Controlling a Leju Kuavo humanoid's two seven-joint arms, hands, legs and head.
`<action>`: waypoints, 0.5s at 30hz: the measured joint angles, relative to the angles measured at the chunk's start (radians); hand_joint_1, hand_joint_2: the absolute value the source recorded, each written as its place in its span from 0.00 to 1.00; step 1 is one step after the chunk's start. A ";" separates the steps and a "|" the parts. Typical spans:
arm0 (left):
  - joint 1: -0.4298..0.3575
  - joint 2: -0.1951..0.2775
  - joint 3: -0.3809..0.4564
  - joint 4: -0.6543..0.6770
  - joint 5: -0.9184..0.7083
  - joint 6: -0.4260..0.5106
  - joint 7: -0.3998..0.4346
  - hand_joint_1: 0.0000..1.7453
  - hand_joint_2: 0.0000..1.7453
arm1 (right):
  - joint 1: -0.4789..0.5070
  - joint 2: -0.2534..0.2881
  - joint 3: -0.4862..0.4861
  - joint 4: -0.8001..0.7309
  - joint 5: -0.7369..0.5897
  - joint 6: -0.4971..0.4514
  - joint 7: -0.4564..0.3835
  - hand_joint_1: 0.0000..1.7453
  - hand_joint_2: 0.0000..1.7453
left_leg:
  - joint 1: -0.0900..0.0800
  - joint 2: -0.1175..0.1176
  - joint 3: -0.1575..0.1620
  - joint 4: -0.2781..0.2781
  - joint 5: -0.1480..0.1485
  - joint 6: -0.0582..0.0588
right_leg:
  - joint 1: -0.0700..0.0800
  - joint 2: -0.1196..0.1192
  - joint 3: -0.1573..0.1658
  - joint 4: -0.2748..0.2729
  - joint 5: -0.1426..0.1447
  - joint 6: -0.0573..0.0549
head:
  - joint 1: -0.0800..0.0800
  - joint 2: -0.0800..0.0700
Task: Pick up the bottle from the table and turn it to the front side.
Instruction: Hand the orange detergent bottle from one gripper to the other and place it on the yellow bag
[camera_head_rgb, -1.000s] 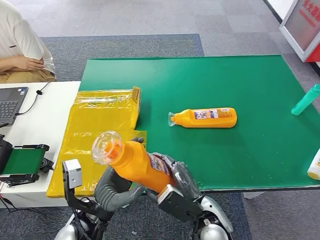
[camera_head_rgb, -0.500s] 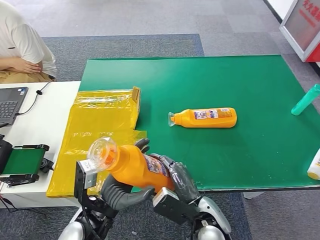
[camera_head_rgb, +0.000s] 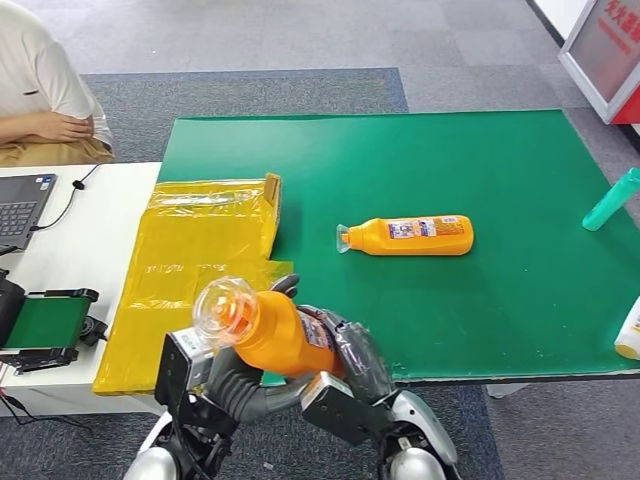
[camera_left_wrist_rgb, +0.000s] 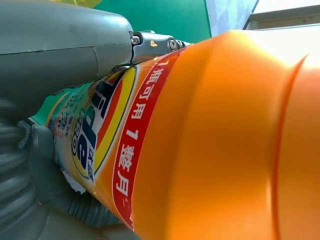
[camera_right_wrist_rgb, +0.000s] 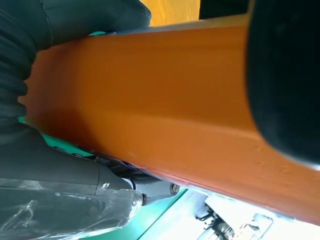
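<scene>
An orange bottle (camera_head_rgb: 278, 330) with a clear cap (camera_head_rgb: 224, 310) and a printed label hangs in the air over the front edge of the green table (camera_head_rgb: 468, 150), its cap pointing toward me and to the left. My left hand (camera_head_rgb: 243, 384) grips it from below near the neck. My right hand (camera_head_rgb: 359, 354) holds its base end. Up close, the left wrist view shows the bottle's label (camera_left_wrist_rgb: 113, 130), and the right wrist view shows the plain orange side (camera_right_wrist_rgb: 151, 100). A second orange bottle (camera_head_rgb: 411, 235) lies on its side mid-table.
A yellow plastic bag (camera_head_rgb: 196, 250) lies over the table's left edge. A teal bottle (camera_head_rgb: 611, 200) and a white bottle (camera_head_rgb: 630, 335) sit at the right edge. On the white side table are a laptop (camera_head_rgb: 23, 205) and a small device (camera_head_rgb: 49, 320). A person (camera_head_rgb: 38, 90) sits at the far left.
My left arm has moved right and closed in under the bottle. The bottle's cap end has dropped a little and swung right. The right hand has stayed on the base.
</scene>
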 joint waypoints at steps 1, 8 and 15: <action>0.002 0.000 0.002 0.000 0.003 0.000 -0.003 0.35 1.00 | -0.003 0.000 0.002 0.005 0.000 0.000 0.000 1.00 1.00 | 0.000 0.000 0.000 0.000 0.000 0.000 | 0.000 0.000 0.000 0.000 0.000 0.000 | 0.000 0.000; 0.015 0.004 0.013 0.000 0.015 -0.002 -0.008 1.00 1.00 | -0.020 0.000 0.014 0.042 -0.002 -0.015 -0.004 1.00 1.00 | 0.000 0.000 0.000 0.000 0.000 0.000 | 0.000 0.000 0.000 0.000 0.000 0.000 | 0.000 0.000; 0.019 0.009 0.024 0.000 0.010 0.000 -0.015 1.00 1.00 | -0.021 0.000 0.017 0.056 -0.004 -0.021 -0.006 1.00 1.00 | 0.000 0.000 0.000 0.000 0.000 0.000 | 0.000 0.000 0.000 0.000 0.000 0.000 | 0.000 0.000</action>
